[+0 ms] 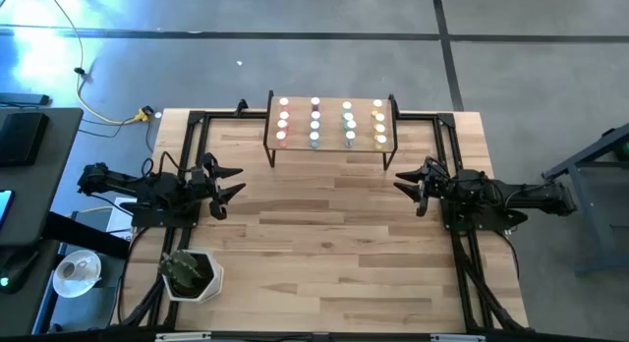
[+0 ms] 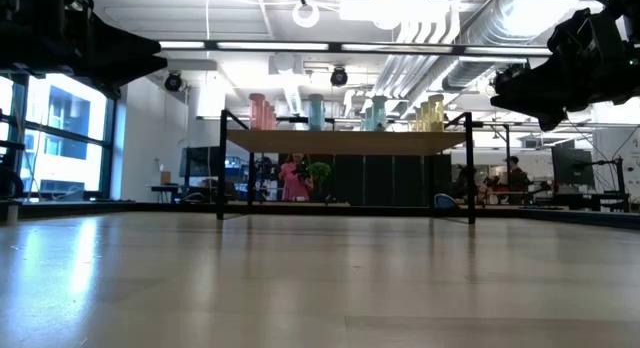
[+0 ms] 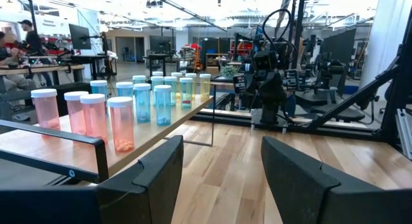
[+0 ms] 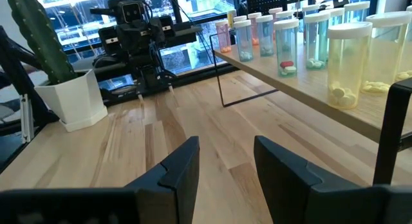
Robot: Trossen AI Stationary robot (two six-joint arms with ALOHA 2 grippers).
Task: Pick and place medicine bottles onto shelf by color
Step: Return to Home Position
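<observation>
Medicine bottles (image 1: pixel 330 123) all sit on the shelf (image 1: pixel 299 136) in colour columns. Left pincer (image 1: pixel 239 182) and right pincer (image 1: pixel 401 184) hang apart, empty, either side. Only risk I'd guess: an arm swinging wide, bumping the shelf.

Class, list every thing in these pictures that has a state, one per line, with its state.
shelf: standing at the far edge of the table.
medicine bottles: capped, upright, on the shelf in four colour columns.
left gripper: open, empty.
right gripper: open, empty.
cactus pot: upright, on the table.
</observation>
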